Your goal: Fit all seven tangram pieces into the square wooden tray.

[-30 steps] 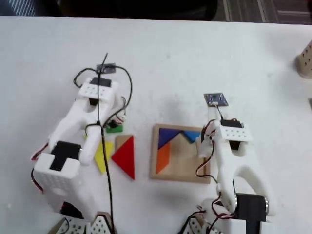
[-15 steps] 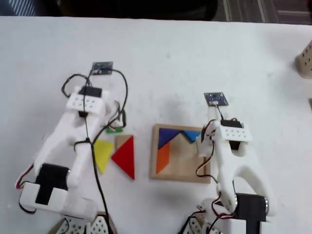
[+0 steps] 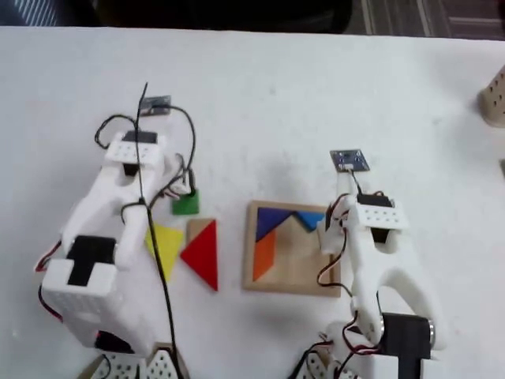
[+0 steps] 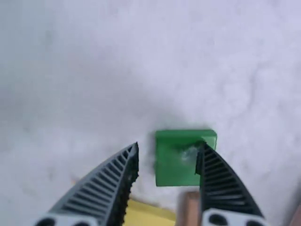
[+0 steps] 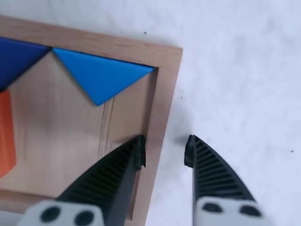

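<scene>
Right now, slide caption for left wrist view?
Left gripper open at the green square, one of its fingers overlapping it.

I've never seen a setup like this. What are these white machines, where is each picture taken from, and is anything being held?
These are two small robot arms, the left arm and the right arm, at a white table, each ending in a pincer. The wide picture looks down from above; the other two come from a camera on each arm's wrist. The left pincer is open at a green square block, gripping nothing. The right pincer is open over the rim of the square wooden tray, which holds a dark blue triangle, a light blue triangle and an orange slanted piece. A yellow triangle and a red triangle lie loose on the table beside the tray.
</scene>
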